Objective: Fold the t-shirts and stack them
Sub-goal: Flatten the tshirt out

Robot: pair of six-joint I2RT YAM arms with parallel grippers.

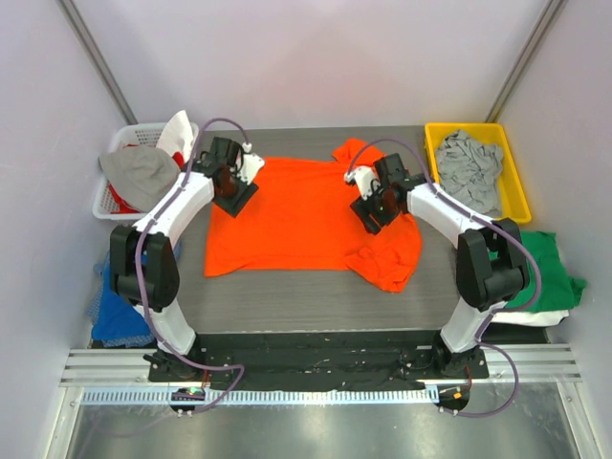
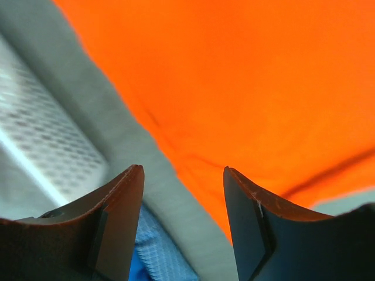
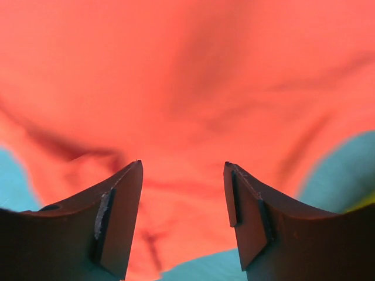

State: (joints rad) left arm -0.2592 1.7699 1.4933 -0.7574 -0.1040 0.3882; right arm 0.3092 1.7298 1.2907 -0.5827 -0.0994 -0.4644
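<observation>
Left gripper (image 2: 183, 170) & right gripper (image 3: 183, 164) hover w/ jaws apart, both empty, over left & right parts of orange t-shirt (image 1: 287, 215), spread mid table (image 1: 287, 296), its near-right part bunched. Risk: uneven pinches, or grabbing one layer only, would skew the fold.

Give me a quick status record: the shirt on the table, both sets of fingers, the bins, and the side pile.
orange shirt: on table, flat at left, bunched at right
left fingers: open, empty, over the shirt's left edge
right fingers: open, empty, over the shirt's right part
yellow bin: crumpled grey shirt
white basket: grey cloth on top of other clothes
side pile, right: green shirt on a white shirt
</observation>
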